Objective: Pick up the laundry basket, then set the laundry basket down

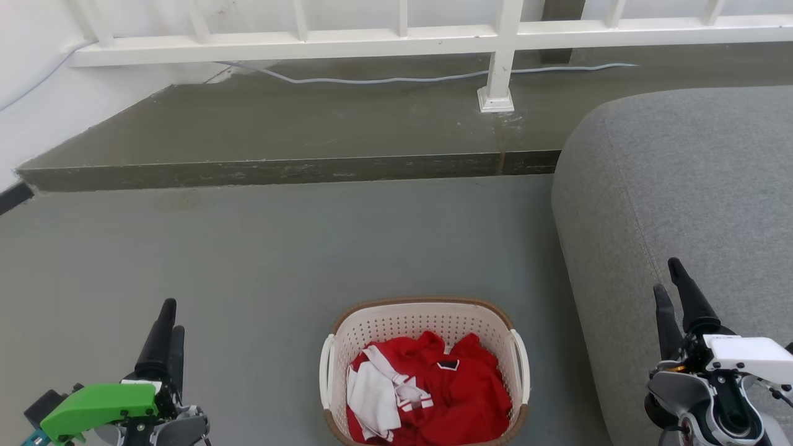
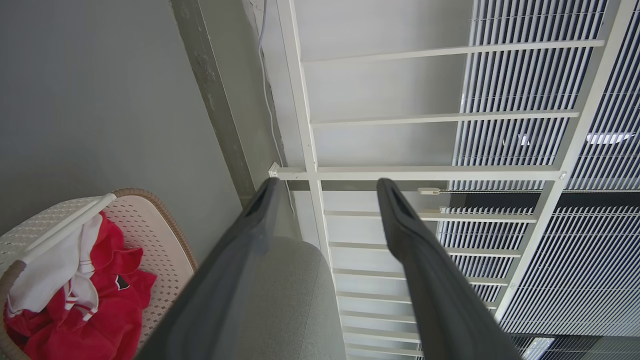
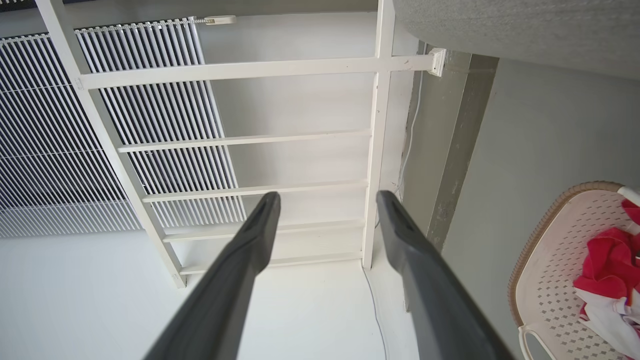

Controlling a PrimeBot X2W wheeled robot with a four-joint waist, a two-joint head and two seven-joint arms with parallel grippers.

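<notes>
- Grey floor (image 1: 279,260), with a darker raised ledge (image 1: 279,124) along its far edge.
- White railing (image 1: 403,38) on the ledge, pale cable (image 1: 372,79) beneath.
- Grey sofa (image 1: 681,186) at right.
- Slatted blinds (image 2: 540,85) behind the railing.

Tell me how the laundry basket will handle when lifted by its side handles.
The laundry basket looks like stiff perforated plastic, so it probably holds its shape. Red and white clothes only partly fill it, so it is likely light. Lifting by one handle alone would probably tip it.
</notes>
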